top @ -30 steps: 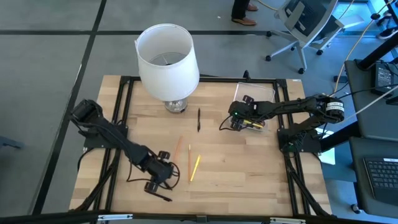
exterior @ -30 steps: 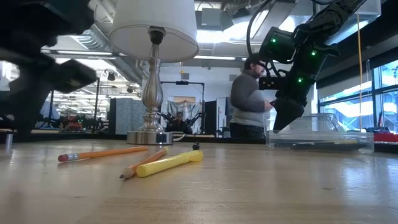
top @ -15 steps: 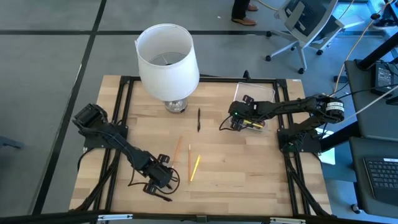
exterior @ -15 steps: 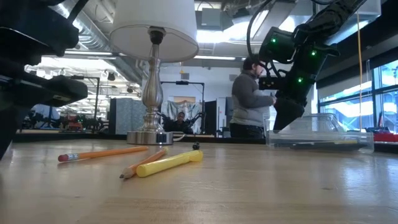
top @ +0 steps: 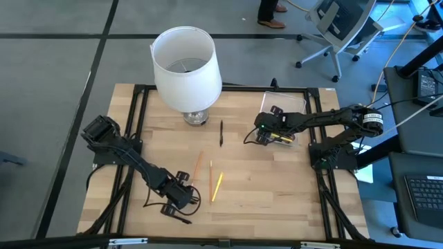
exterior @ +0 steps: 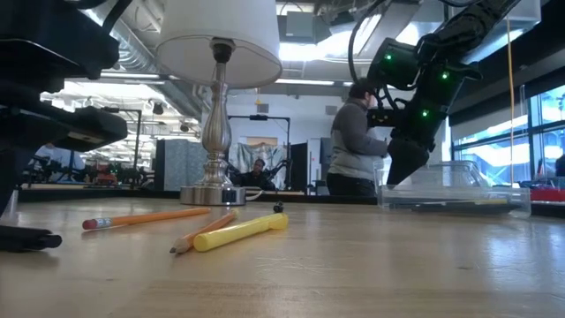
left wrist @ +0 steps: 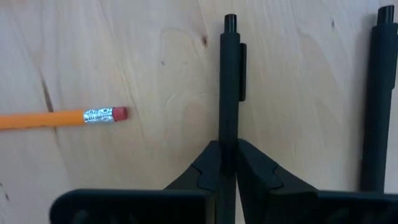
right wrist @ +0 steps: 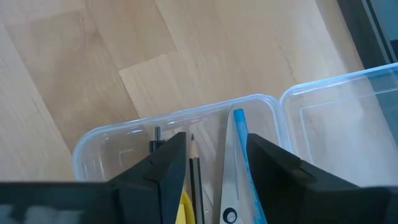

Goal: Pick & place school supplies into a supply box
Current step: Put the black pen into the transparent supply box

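So since a second ago the left arm has dropped lower at the near-left part of the table (top: 277,187), and its left tool (left wrist: 227,163) has gone from part open to pinched together on a black pen (left wrist: 229,81) lying flat on the wood (the wrist view shows both fingers (left wrist: 202,171) pressed right against the pen's barrel). A second black pen (left wrist: 376,93) lies just beside it, parallel, not touching. An orange pencil (left wrist: 59,117) sits near, eraser end pointing toward the gripped pen.

Moving right, toward the middle of the table: another orange pencil (top: 197,164) and a yellow pen (top: 217,187), both loose and close together but apart from the tool. Behind them stands a lamp (top: 187,69) with a big white shade, and a small black pen (top: 221,133) lies alone just to its right.

Further right, the right tool (right wrist: 210,163) hangs over the near end of the supply box (top: 299,104), the clear plastic one at the far-right side of the table. Its fingers stand apart with nothing between them. Down in the box I can see blue-edged scissors (right wrist: 236,162), a dark pencil (right wrist: 194,165) and a bit of something yellow (right wrist: 185,208).

A person (exterior: 353,141) stands in the room behind the table.
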